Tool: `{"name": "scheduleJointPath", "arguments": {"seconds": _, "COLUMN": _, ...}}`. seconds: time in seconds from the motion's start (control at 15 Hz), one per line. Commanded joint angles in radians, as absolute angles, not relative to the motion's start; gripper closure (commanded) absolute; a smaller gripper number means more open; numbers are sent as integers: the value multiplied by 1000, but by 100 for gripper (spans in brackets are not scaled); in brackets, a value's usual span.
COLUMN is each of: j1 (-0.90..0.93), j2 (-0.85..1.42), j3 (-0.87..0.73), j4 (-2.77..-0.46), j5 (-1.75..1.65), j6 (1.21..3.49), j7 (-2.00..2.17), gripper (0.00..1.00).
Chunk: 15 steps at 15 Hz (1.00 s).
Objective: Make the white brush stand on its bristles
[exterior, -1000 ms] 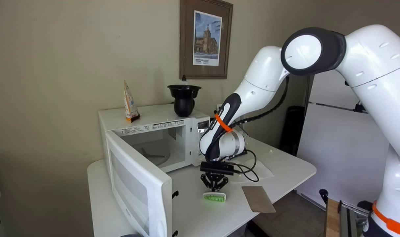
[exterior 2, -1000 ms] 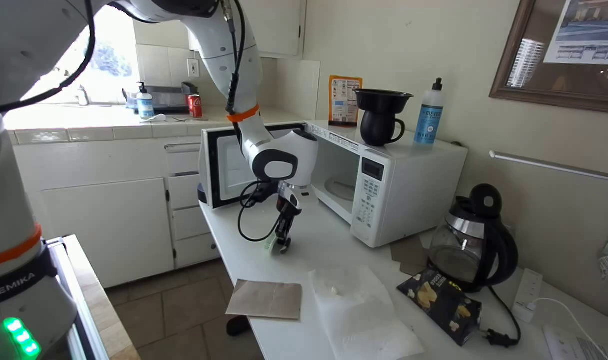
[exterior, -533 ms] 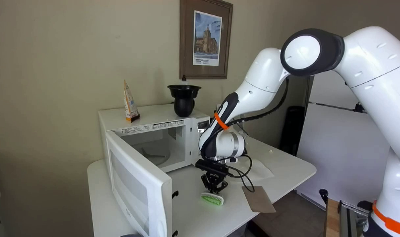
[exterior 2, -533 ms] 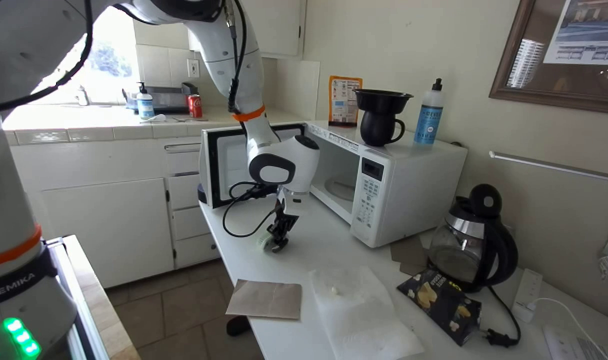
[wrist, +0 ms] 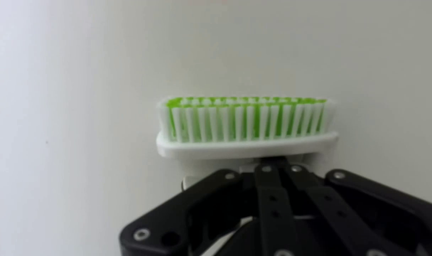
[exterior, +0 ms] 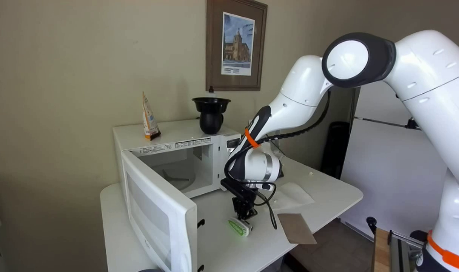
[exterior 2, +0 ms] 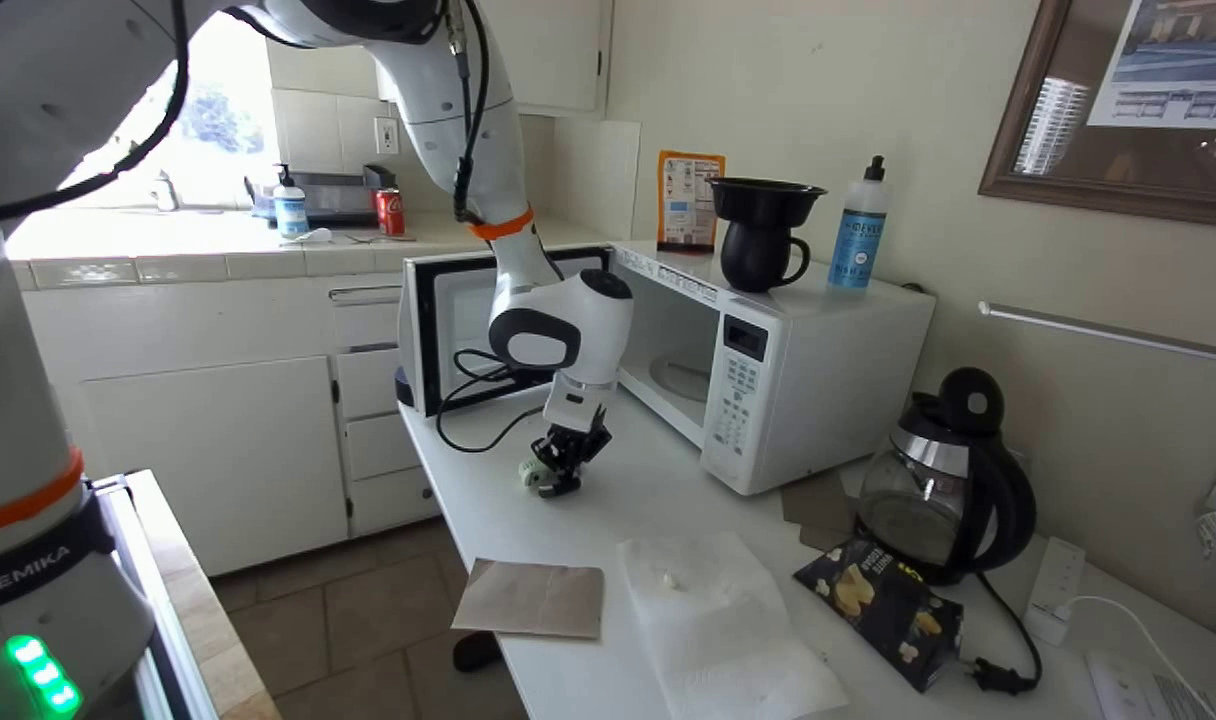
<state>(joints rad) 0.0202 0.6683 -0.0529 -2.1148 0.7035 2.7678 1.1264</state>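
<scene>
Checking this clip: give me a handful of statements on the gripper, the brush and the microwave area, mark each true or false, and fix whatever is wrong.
1. The gripper is shut, at the back of the white brush. True.
2. The white brush stands as the task wants it. False: its bristles point away from the gripper, not down.
3. The black mug stands on top of the microwave. True.
4. The microwave is closed. False: its door stands open.
5. The brown cardboard piece overhangs the edge of the table. True.
6. Nothing but the black mug is on the microwave. False: a blue-labelled bottle and an orange-edged pouch stand there too.
</scene>
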Motion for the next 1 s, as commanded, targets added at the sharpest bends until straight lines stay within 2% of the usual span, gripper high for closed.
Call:
{"name": "scheduleJointPath", "arguments": {"seconds": 0.0, "j1": 84, "j2": 656, "j3": -78, "j4": -2155, "j5": 744, "j6": 2869, "j7": 1308, "gripper": 100}}
{"name": "scheduleJointPath", "arguments": {"seconds": 0.53, "j1": 197, "j2": 606, "j3": -140, "j4": -2279, "j5": 697, "j6": 3101, "j7": 1471, "gripper": 100}}
{"name": "scheduleJointPath", "arguments": {"seconds": 0.87, "j1": 151, "j2": 528, "j3": -93, "j4": -2346, "j5": 695, "j6": 3150, "j7": 1408, "gripper": 100}}
{"name": "scheduleJointPath", "arguments": {"seconds": 0.93, "j1": 99, "j2": 499, "j3": -43, "j4": -2364, "j5": 700, "j6": 3171, "j7": 1316, "gripper": 100}}
